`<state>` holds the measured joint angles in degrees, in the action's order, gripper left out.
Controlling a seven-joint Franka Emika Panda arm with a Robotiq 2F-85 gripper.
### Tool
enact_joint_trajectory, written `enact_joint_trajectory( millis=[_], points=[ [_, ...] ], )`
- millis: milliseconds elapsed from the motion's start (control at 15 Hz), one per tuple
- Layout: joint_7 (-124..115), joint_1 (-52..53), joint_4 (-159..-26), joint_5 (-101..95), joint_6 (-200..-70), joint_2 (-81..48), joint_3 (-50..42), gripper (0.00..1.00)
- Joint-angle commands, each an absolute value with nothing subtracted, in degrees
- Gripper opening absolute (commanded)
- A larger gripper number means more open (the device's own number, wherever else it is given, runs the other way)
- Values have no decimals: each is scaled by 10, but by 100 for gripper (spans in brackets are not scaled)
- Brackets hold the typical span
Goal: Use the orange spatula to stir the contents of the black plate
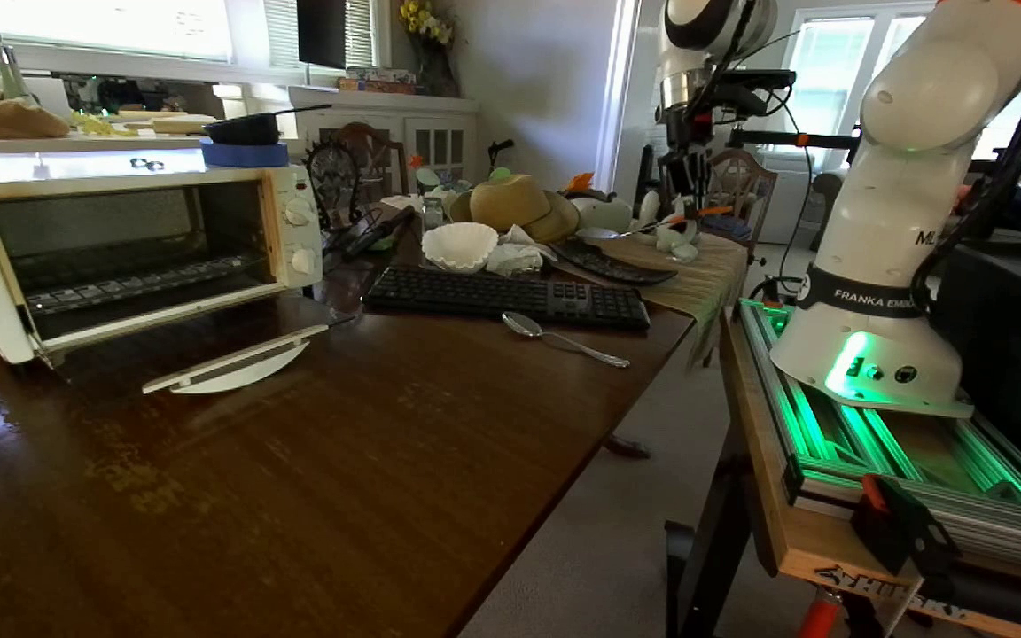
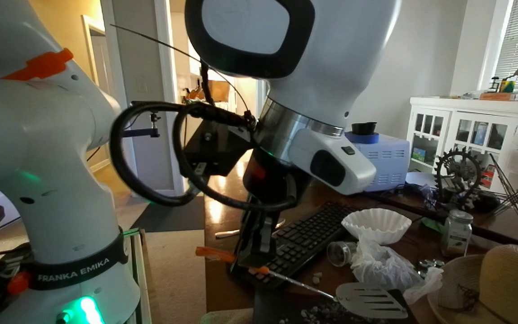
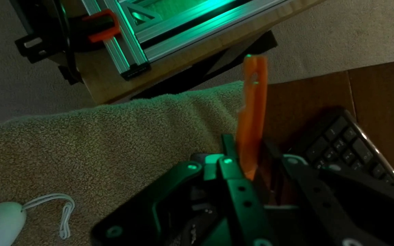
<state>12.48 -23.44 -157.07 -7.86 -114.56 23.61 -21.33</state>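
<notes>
In the wrist view, the fingers (image 3: 233, 171) clasp the orange spatula (image 3: 254, 92). In an exterior view, its slotted head (image 2: 360, 299) hangs over the black plate (image 2: 274, 302). In an exterior view, the plate lies beside the keyboard (image 1: 510, 297).

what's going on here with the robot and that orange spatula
A robot arm holds the orange spatula by its handle in its gripper. The slotted head appears to be over the black plate, where small pale bits lie. Whether the head touches them, or is stirring, I cannot tell from this moment. A keyboard lies near the plate.
</notes>
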Motion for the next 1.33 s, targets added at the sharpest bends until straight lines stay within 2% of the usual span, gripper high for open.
enact_joint_trajectory(
  millis=[0, 1267],
  points=[
    [122, -249, -1572, -117, -1121, 271, -210, 5],
    [99, -238, -1576, -335, -1008, 341, -153, 5]
  ],
)
